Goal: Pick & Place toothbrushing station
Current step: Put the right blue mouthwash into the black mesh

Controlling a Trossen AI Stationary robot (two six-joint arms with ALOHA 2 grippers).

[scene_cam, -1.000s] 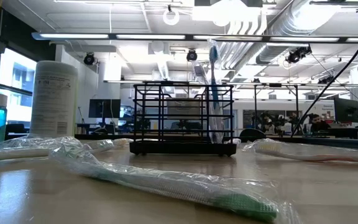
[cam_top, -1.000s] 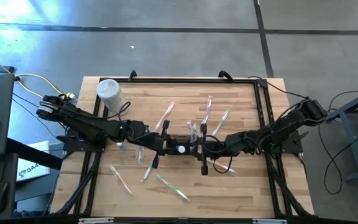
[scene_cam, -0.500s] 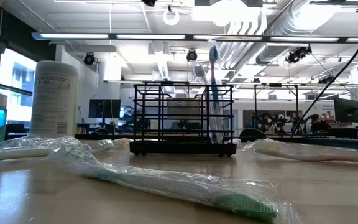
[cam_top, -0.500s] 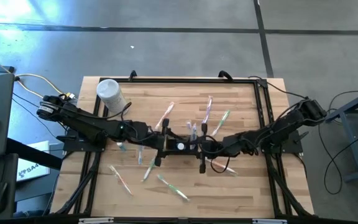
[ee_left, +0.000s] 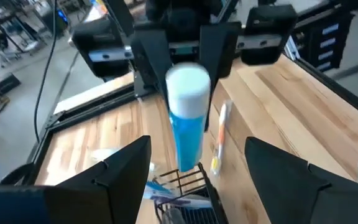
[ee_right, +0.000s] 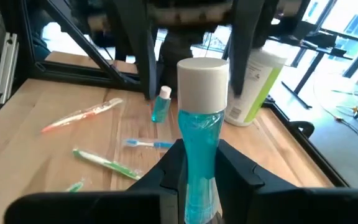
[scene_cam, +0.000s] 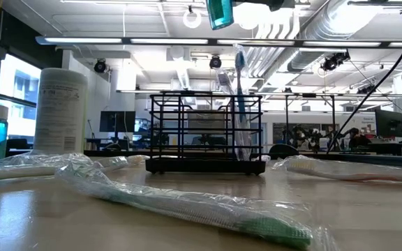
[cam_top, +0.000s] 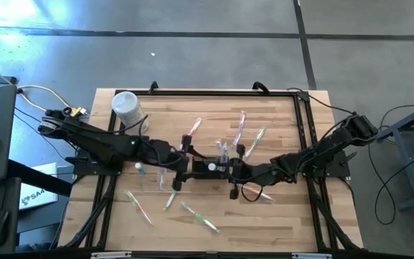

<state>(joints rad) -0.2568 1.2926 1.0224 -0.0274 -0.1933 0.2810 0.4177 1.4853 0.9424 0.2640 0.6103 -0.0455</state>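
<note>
Newly lowered into the low view, a blue bottle (scene_cam: 220,12); right gripper (ee_right: 199,167) clamps it, left gripper (ee_left: 197,163) spread wide, empty.

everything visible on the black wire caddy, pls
The black wire caddy is a low rectangular rack of thin dark metal bars on a solid base, standing upright mid-table on the wooden table. Toothbrushes stand upright at one end, poking above the rim. The right gripper holds a blue bottle with a white cap above it, not touching. The left gripper is open beside it. No jaws touch the caddy.
</note>
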